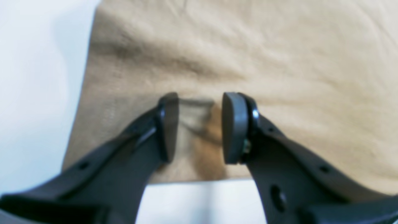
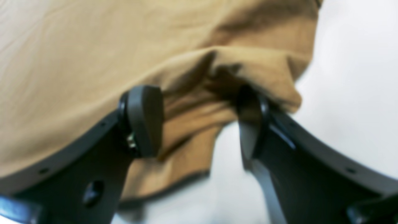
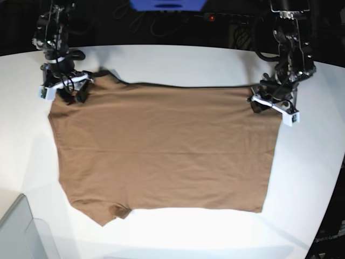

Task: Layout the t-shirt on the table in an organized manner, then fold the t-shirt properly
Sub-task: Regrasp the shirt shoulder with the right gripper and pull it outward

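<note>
The brown t-shirt (image 3: 161, 145) lies spread flat on the white table (image 3: 178, 62), with a sleeve bunched at its near left corner. My left gripper (image 3: 264, 102) is at the shirt's far right corner. In the left wrist view the left gripper (image 1: 199, 127) is open, its pads straddling the flat cloth (image 1: 248, 46) just inside the edge. My right gripper (image 3: 73, 91) is at the far left corner. In the right wrist view the right gripper (image 2: 199, 121) stands wide open, with a bunched fold of cloth (image 2: 77, 46) between the pads and draped over the right finger (image 2: 252, 124).
A grey translucent bin corner (image 3: 19, 232) sits at the near left. The table's curved far edge runs behind both arms, with dark equipment and cables beyond it. White tabletop (image 1: 31, 93) shows beside the shirt in both wrist views.
</note>
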Available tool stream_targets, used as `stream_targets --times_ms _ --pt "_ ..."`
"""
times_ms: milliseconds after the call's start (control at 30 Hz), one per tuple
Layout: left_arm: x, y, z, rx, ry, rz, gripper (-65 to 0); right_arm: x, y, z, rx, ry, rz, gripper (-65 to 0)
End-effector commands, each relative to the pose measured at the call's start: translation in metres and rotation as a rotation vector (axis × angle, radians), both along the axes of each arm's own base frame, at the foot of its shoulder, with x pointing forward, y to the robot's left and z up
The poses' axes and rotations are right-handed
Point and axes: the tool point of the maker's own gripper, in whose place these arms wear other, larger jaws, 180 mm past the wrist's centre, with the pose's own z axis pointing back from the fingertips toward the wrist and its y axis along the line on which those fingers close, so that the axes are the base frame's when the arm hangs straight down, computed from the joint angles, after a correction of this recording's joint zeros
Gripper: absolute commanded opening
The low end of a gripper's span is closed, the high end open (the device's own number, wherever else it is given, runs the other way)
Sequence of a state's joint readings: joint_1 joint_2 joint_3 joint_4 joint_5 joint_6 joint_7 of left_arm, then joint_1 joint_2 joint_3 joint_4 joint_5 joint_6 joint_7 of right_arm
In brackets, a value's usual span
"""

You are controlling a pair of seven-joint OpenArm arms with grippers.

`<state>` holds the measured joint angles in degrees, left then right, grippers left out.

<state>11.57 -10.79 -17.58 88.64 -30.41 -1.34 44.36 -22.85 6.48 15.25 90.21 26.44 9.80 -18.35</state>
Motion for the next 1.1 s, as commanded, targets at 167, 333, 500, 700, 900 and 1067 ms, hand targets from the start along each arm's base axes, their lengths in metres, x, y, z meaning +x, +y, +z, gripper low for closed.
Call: stream_targets --times_ms 167,333,500,700,900,1067 --pt "0.002 0.005 -0.005 0.013 0.034 0.01 -41.4 -0.04 0.015 -0.016 0.038 0.095 -0.006 -26.1" --pt "0.005 0.003 -0.003 0.003 0.031 0.008 -41.4 -0.059 0.015 -0.014 0.029 0.12 0.0 -26.1" --pt "0.003 0.002 -0.001 0.004 0.026 0.006 -41.4 -0.073 0.016 -0.008 0.014 0.13 0.013 -26.1" --pt "0.003 0.004 -0.001 0.007 0.027 0.006 -41.4 -0.088 0.008 -0.009 -0.013 0.162 0.026 -26.1" --pt "0.003 0.003 -0.001 0.005 0.028 0.004 -41.4 -0.068 -0.005 0.041 -0.075 -0.035 -0.018 -26.4" --pt "-0.003 0.003 -0.004 0.004 0.04 0.006 -41.4 -0.046 0.021 0.07 -0.044 -0.163 0.091 -40.0"
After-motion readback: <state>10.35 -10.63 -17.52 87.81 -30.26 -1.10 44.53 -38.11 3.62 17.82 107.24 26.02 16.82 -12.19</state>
